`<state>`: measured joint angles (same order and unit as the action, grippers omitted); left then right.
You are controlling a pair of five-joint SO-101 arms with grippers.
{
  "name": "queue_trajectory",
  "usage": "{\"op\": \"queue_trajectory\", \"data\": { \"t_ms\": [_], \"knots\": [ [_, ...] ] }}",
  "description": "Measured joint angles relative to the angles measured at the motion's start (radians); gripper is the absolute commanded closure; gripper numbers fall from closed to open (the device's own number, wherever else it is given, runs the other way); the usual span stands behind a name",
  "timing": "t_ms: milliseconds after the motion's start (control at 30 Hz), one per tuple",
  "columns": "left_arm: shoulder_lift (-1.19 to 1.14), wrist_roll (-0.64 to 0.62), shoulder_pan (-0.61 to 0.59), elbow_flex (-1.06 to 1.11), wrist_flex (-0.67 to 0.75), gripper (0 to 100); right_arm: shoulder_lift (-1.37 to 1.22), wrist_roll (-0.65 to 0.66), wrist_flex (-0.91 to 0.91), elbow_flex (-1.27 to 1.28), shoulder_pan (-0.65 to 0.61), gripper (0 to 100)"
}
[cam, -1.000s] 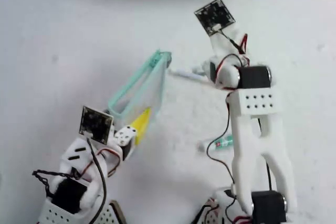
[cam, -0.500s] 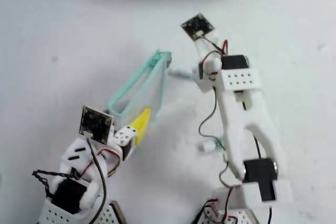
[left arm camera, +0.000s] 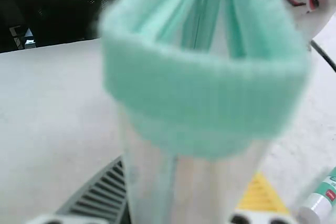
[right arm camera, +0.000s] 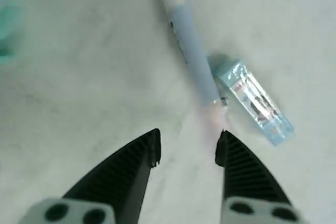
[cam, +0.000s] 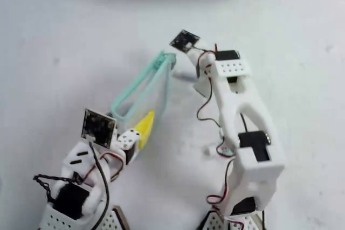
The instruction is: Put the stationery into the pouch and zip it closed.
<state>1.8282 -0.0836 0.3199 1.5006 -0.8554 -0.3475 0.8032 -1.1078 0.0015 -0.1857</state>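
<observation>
While low over the pen (right arm camera: 191,56), right gripper (right arm camera: 186,142) spread wide; left gripper (cam: 133,136) tight on the pouch (cam: 144,92).

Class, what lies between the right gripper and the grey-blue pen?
Nothing. In the right wrist view the pale end of the grey-blue pen lies beside one fingertip of the open right gripper.

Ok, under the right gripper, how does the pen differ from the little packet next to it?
The pen is long, thin and round; the packet is short, flat and rectangular. The pen is opaque grey-blue with a white end; the packet is shiny clear blue. The pen's near end lies at the open right gripper; the packet lies off to the side. Both lie on the table, close together.
</observation>
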Motion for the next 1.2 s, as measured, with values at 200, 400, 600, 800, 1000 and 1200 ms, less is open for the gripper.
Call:
{"op": "queue_trajectory", "data": {
  "t_ms": [200, 400, 600, 800, 1000, 1200],
  "knots": [
    [0.000, 0.000, 0.000, 0.000, 0.000, 80, -0.183, 0.003, 0.000, -0.164, 0.000, 83.5],
    [0.000, 0.000, 0.000, 0.000, 0.000, 81, -0.292, 0.003, 0.000, -0.270, 0.000, 83.7],
    [0.000, 0.035, 0.000, 0.000, 0.000, 81, -0.304, 0.003, 0.000, -0.278, 0.000, 92.5],
    [0.000, 0.035, 0.000, 0.000, 0.000, 81, -0.304, 0.003, 0.009, -0.287, 0.002, 97.8],
    [0.000, 0.035, 0.000, 0.000, 0.000, 81, -0.304, 0.003, -0.017, -0.293, 0.002, 98.2],
    [0.000, 0.035, 0.000, 0.000, 0.000, 81, -0.276, 0.003, -0.129, -0.299, 0.002, 98.2]
  ]
}}
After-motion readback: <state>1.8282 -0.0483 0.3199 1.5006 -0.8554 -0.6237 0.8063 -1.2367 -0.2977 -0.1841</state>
